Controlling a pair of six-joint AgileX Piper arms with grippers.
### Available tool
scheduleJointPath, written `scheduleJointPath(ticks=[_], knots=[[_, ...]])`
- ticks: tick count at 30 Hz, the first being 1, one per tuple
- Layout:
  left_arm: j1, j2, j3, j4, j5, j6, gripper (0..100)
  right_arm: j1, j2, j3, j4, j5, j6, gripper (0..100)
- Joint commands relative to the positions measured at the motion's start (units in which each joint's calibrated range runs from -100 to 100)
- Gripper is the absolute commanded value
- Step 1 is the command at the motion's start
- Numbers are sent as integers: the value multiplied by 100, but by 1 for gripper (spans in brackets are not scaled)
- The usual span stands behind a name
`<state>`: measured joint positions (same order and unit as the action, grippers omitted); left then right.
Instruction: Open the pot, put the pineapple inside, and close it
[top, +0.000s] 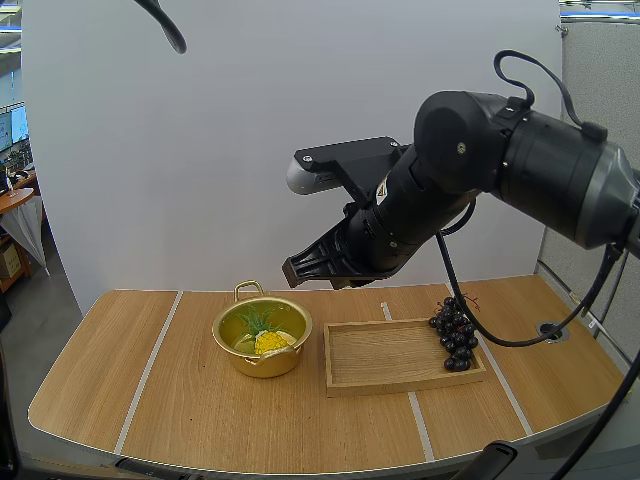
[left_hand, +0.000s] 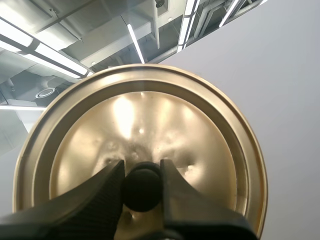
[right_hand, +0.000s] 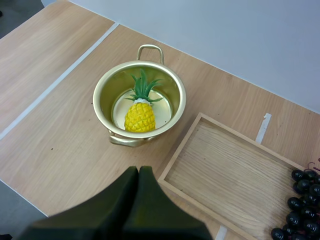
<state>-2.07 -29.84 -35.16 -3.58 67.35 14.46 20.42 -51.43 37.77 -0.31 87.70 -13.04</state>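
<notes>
No text, label, brand or number can be read on the pot, its lid or the tray.

one gold pot; one yellow pineapple with a green crown; one gold lid with a single black knob; one wooden tray; one bunch of dark grapes; one wooden table under them
</notes>
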Motion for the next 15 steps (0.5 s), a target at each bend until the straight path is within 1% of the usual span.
scheduleJointPath(ticks=[1,15], knots=[[-17,-26,-27,18,-187,-57,0,-25,-137,7,-43,-87,-35,0],[-17,-26,-27,18,-187,-57,0,-25,-137,7,-43,-192,-35,0]])
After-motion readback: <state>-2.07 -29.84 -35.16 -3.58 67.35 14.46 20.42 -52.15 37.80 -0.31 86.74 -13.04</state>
